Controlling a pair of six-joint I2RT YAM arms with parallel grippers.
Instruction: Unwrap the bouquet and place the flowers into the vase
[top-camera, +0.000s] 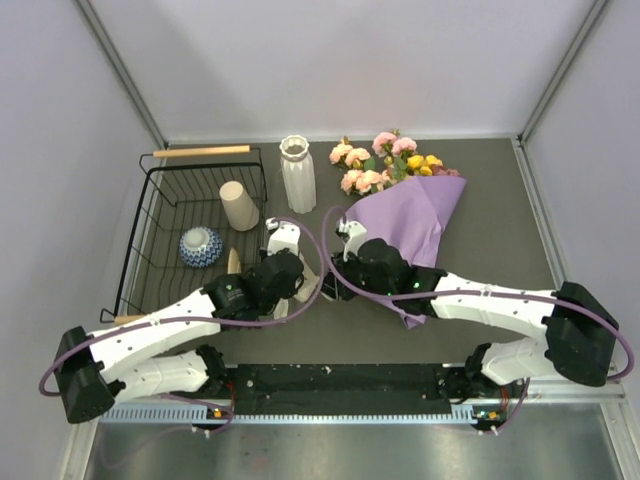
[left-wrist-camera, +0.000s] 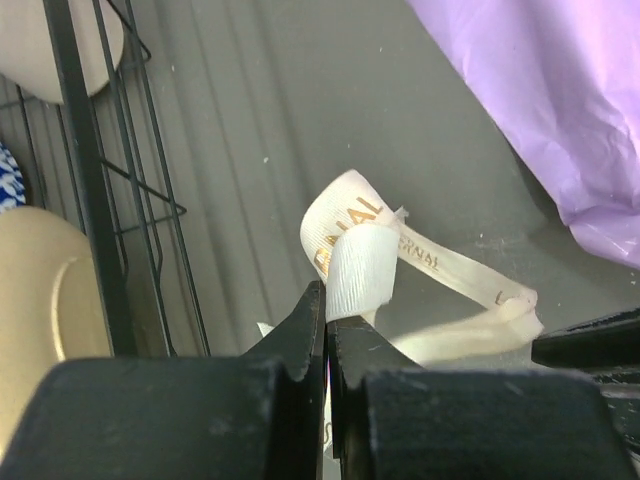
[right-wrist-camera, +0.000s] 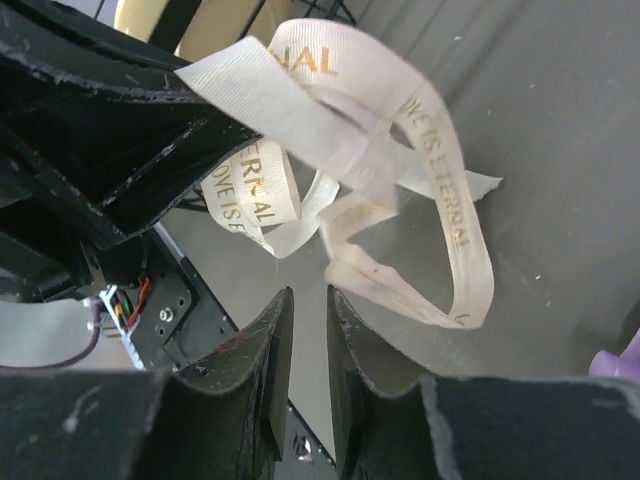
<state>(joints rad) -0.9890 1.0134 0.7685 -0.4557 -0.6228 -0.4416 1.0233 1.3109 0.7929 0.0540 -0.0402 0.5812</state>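
Left end effector (left-wrist-camera: 325, 305): clenched tight on a fold of the cream ribbon (left-wrist-camera: 352, 262), just right of the wire basket (left-wrist-camera: 88, 200).
Ribbon: a loose printed tangle, one end pinched, the rest hanging in the air between the two arms. It looks free of the bouquet.
Right end effector (right-wrist-camera: 308, 300): fingers parted a little, nothing between them. The ribbon's loops hang just beyond the tips, so it has let go.
Bouquet (top-camera: 405, 215): lying on its side right of centre, lilac paper (left-wrist-camera: 560, 110) wrapped round the stems, narrow end toward the right arm.
Flowers (top-camera: 385, 165): pink, peach and yellow heads poking out of the far end of the paper, none in the vase.
Risk, ribbon: if the left arm carries it off carelessly, the trailing loops could snag on the right fingers or the basket wire.
Risk, paper: with no tie, the paper may spring open or slide, and a pull on one edge could drag the whole bunch rather than bare the stems.
Risk, vase: tall and narrow, standing just left of the flower heads. A swing of either arm, or stems pushed in at a slant, could tip it.
Around, left: the basket holds a beige cup (top-camera: 239, 205) and a blue-patterned bowl (top-camera: 201, 246).
Around, centre back: white ribbed vase (top-camera: 297, 172), upright, near the basket's right wall.
In the way: both arms crowd the middle, close together, between the near edge and the vase.
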